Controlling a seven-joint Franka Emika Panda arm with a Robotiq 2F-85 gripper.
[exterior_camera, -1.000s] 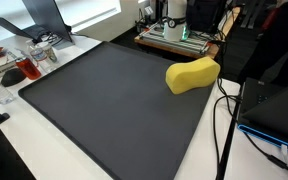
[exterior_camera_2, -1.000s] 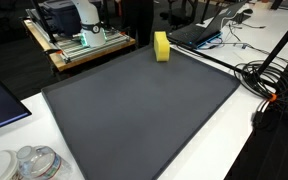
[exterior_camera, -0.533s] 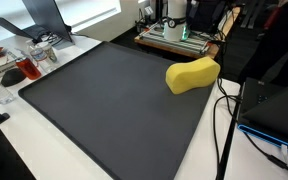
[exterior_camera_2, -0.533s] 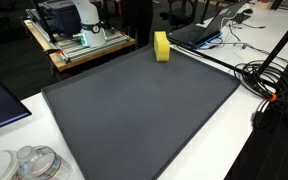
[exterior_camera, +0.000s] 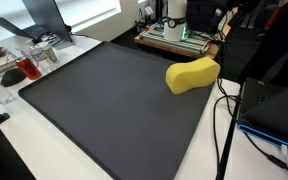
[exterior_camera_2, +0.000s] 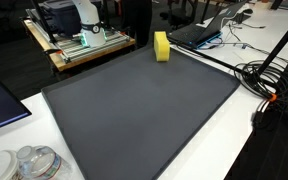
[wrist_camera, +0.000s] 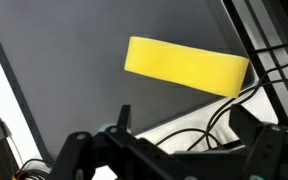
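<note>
Item: sponge [wrist_camera: 187, 67], yellow.
- Place: we log it standing on its long narrow side on mat [wrist_camera: 64, 60], at mat's edge near corner, cables [wrist_camera: 274, 75] just beyond. Both exterior views show sponge [exterior_camera: 192, 74] at that edge.
- Gripper [wrist_camera: 182, 120]: fingers [wrist_camera: 124, 112] spread apart, empty.
- Sponge ahead of fingertips, clear of both, not between them.
</note>
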